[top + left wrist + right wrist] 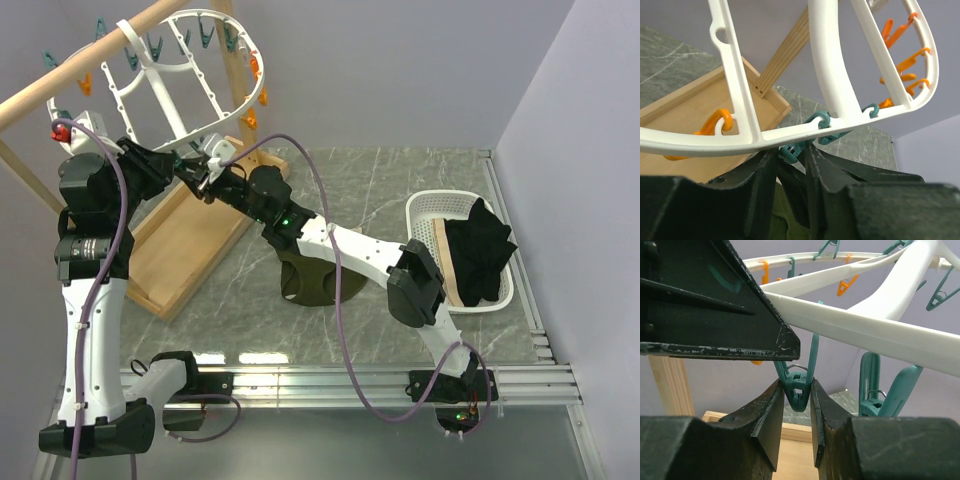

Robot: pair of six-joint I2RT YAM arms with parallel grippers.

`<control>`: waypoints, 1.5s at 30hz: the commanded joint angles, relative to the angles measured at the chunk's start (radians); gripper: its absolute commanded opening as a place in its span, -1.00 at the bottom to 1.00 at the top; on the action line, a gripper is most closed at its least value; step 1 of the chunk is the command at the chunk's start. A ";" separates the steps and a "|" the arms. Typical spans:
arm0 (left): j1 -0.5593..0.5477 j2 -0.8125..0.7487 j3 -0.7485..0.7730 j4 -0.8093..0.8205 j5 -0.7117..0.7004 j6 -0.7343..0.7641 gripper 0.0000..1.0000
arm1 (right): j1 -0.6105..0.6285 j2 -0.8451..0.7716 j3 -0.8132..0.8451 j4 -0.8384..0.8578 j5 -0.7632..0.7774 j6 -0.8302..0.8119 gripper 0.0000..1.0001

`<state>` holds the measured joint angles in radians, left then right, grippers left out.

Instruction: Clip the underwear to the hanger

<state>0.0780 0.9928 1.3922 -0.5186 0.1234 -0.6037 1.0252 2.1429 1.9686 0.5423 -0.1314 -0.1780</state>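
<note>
— Underwear (320, 285), where has it got to?

— It is lying on the green marble table (400, 190), just below the middle of the overhead view. The right arm crosses above it. It is well apart from both grippers.

— And where are they?

— Both are up at the upper left of the overhead view, at the low rim of the white hanger (832, 65). The hanger dangles from the wooden pole (90, 68), above the wooden tray (190, 255).

— What is the right gripper (797, 396) doing?

— It is closed most of the way, with its 2 fingers pressed against either side of a teal clothespin (799, 382). That pin hangs from a white bar of the hanger.

— And the left gripper (789, 151)?

— It is narrowed, with its 2 fingers flanking a teal clip (794, 149) under the rim at the centre of its own camera's view. I cannot tell whether they are actually squeezing it. I cannot tell if it is the same pin the right one holds, either.

— Is there anything else on the table?

— A white basket (425, 205) sits at the right of the overhead view. It holds a black garment (485, 250) with a tan band (445, 265).
</note>
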 commanded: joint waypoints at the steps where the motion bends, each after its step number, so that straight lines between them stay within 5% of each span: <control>1: -0.003 -0.002 0.047 0.060 -0.044 0.008 -0.39 | 0.006 -0.098 -0.014 0.051 0.004 -0.009 -0.69; 12: -0.001 -0.017 0.036 0.075 -0.030 0.074 -0.99 | -0.074 -0.089 0.041 -0.044 -0.229 0.103 -0.10; 22: -0.003 -0.029 0.007 0.126 0.071 0.096 -0.99 | -0.140 -0.012 0.220 -0.209 -0.528 0.245 0.18; 37: -0.001 -0.036 -0.016 0.157 0.166 0.122 -0.99 | -0.143 0.032 0.249 -0.206 -0.570 0.287 0.06; 45: -0.003 -0.033 -0.018 0.155 0.193 0.119 -0.89 | -0.142 0.071 0.312 -0.206 -0.559 0.308 -0.34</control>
<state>0.0803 0.9657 1.3735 -0.4389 0.2478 -0.5053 0.8772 2.1941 2.2173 0.3050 -0.6746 0.1062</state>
